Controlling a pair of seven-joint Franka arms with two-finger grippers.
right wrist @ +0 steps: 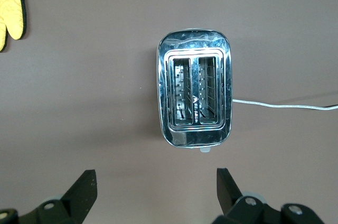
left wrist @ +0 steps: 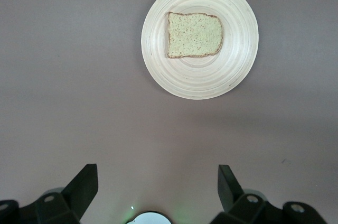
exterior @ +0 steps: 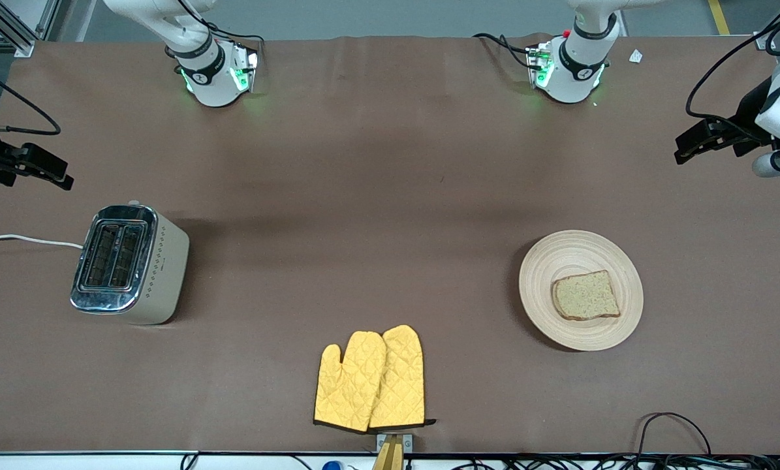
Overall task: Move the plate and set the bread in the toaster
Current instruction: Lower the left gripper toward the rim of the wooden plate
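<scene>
The pale beige plate point(exterior: 559, 261) lies on the brown table toward the left arm's end, with the bread point(exterior: 585, 296) slice flat on it. The toaster point(exterior: 128, 263) stands toward the right arm's end, both slots empty. My left gripper point(exterior: 690, 145) hangs open and empty over the table's left-arm end; its wrist view point(left wrist: 157, 187) shows the plate point(left wrist: 200, 81) and the bread point(left wrist: 194, 35) well apart from it. My right gripper point(exterior: 53, 175) hangs open and empty over the right-arm end; its wrist view point(right wrist: 156, 189) shows the toaster point(right wrist: 194, 94) below.
A pair of yellow quilted oven mitts point(exterior: 371, 380) lies near the table edge closest to the front camera, midway along; one mitt shows in the right wrist view point(right wrist: 10, 7). The toaster's white cord point(exterior: 24, 239) runs off the right arm's end of the table.
</scene>
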